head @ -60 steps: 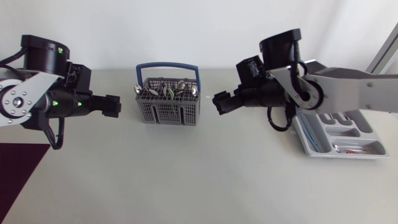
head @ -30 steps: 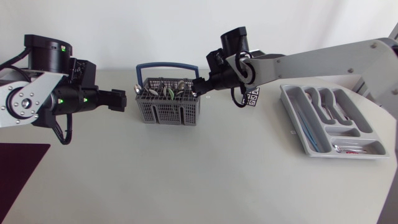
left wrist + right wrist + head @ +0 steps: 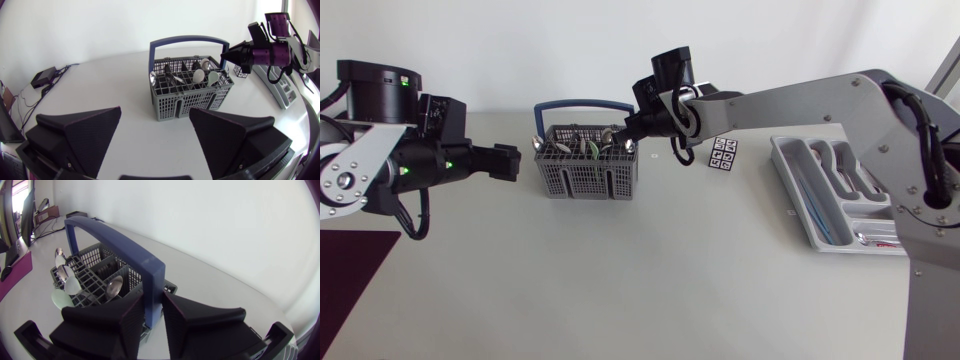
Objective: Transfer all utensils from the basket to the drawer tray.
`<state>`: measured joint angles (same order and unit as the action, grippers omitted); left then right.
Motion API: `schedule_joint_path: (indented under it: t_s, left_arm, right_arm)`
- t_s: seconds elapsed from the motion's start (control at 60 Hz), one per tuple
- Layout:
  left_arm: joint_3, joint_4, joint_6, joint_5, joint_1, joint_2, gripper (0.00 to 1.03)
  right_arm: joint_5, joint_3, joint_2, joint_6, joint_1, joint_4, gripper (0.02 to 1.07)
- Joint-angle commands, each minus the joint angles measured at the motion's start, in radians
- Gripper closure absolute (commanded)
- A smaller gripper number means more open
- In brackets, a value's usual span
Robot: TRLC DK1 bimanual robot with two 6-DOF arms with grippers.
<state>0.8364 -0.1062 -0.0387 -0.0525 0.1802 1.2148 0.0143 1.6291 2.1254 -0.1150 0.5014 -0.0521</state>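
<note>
Head view gives you the basket (image 3: 587, 178) at the far middle of the table (image 3: 650, 290), with its blue handle (image 3: 582, 103) arched over it and spoons (image 3: 588, 147) standing bowl-up in the compartments. Your right arm enters from the right and extends past the middle. The right gripper (image 3: 623, 137) is at the basket's right end, about level with the rim.

In the right wrist view, the handle's upright post runs between the 2 fingers. They stand only narrowly parted and press the post from both sides (no gap shows at the tips). That pincer therefore has hold of the handle, not of a utensil. The spoons stand in the compartments just beyond it.

Your left gripper (image 3: 512, 162) hangs level to the left of the basket, near it but clear of it. In the left wrist view its 2 fingers are spread wide with nothing between them, and the basket stands ahead of them on the table.

The drawer tray (image 3: 798, 205) lies at the table's right side, well apart from the basket and set at a slant. Something thin lies in its long slot, and a small item in the near compartment is too small to name. A card of black-and-white squares (image 3: 724, 154) lies between basket and tray.
</note>
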Motion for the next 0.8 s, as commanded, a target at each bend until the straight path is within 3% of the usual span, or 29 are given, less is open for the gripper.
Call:
schedule_joint_path:
  t_s: [0.0,0.367,0.617,0.75,0.783]
  left_arm:
    - [-0.025,0.002,-0.017,0.011,0.010,-0.012,0.08]
    - [-0.025,-0.049,-0.038,0.037,0.012,-0.055,0.08]
    - [-0.080,-0.087,-0.089,0.036,0.064,-0.136,0.08]
    - [-0.109,-0.098,-0.096,0.033,0.096,-0.173,0.08]
    - [-0.112,-0.098,-0.099,0.033,0.099,-0.181,0.08]
  right_arm:
    - [0.007,0.002,0.016,-0.017,0.000,0.000,0.95]
    - [0.004,-0.324,-0.271,-0.014,-0.009,-0.005,0.95]
    - [-0.088,-0.604,-0.527,0.006,0.005,0.018,0.93]
    - [-0.105,-0.706,-0.656,0.025,0.029,0.035,0.39]
    - [-0.105,-0.723,-0.683,0.031,0.029,0.041,0.32]
